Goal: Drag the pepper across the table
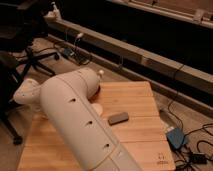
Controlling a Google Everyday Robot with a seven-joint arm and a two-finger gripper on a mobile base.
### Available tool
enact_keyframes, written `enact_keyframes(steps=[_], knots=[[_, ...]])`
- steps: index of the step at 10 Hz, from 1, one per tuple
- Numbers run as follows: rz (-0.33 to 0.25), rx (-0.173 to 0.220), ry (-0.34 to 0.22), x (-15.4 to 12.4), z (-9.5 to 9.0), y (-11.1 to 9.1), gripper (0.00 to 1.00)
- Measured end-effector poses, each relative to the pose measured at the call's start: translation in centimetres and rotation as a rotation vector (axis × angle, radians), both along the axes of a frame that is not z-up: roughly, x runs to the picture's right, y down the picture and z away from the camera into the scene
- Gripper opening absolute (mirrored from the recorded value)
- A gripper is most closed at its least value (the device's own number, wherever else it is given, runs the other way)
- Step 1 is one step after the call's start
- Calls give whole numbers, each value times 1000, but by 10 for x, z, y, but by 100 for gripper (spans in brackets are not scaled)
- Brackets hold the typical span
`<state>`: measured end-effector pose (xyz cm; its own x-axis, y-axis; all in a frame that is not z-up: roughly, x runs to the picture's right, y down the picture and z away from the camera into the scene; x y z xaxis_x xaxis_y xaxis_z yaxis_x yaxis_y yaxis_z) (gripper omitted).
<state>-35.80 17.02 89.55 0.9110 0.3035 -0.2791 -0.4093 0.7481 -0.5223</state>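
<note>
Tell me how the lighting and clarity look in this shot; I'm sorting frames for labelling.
Camera view: warm, dim light, with the background falling into darkness; the whole picture is soft. The pale arm fills the foreground, hiding the gripper and much of the table. A dark grey block reads clearly against the wood; no pepper shows.

The big white arm [80,125] is filling the foreground, rising from bottom right and bending at a rounded joint [30,92] on the left; the gripper is lying hidden behind it.

Pincer and pepper hidden behind arm [80,125]
</note>
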Motion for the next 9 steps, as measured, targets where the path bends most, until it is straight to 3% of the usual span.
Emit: enact_keyframes(steps=[9], knots=[[-23, -54, -54, -14, -12, 13, 24]])
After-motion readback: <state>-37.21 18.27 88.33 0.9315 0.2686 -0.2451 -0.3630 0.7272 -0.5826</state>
